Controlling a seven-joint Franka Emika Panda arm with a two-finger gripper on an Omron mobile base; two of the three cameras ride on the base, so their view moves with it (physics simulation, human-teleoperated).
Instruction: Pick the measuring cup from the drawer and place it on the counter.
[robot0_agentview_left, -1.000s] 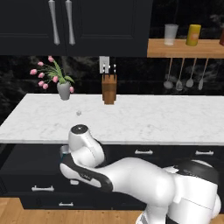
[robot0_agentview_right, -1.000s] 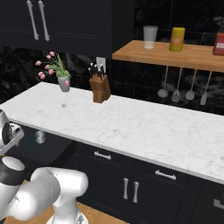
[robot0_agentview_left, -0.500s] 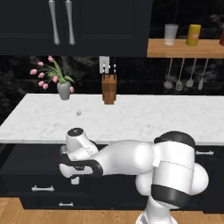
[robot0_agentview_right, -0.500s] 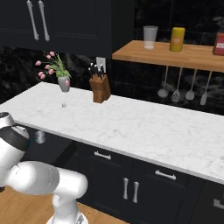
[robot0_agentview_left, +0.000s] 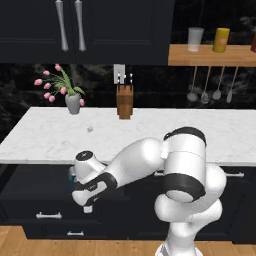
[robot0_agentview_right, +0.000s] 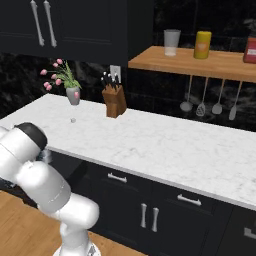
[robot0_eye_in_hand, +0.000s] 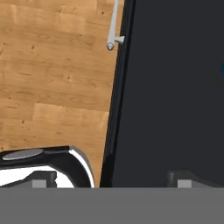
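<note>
My gripper (robot0_eye_in_hand: 111, 183) stands open, one fingertip (robot0_eye_in_hand: 42, 183) over the wooden floor and the other over the dark inside of the drawer (robot0_eye_in_hand: 175, 87). The drawer is pulled out under the counter (robot0_agentview_left: 150, 135), and its silver bar handle (robot0_eye_in_hand: 114, 26) juts over the floor. A thin teal sliver, which may be the measuring cup (robot0_eye_in_hand: 222, 69), shows at the right edge of the hand view. A grey bit of it (robot0_agentview_right: 46, 156) peeks from behind the arm below the counter edge. In the left base view the hand (robot0_agentview_left: 84, 202) hangs low at the drawer (robot0_agentview_left: 35, 200), pointing down.
On the counter stand a vase of pink tulips (robot0_agentview_left: 73, 102), a wooden knife block (robot0_agentview_left: 125, 101) and a tiny grey object (robot0_agentview_left: 90, 129). A wooden shelf (robot0_agentview_right: 200, 62) with jars and hanging utensils is at the right. Black cabinet fronts (robot0_agentview_right: 145, 210) run below.
The arm's elbow and upper links have risen and swung over, while the hand has stayed low by the drawer and shifted slightly left. The jaws have stayed open.
</note>
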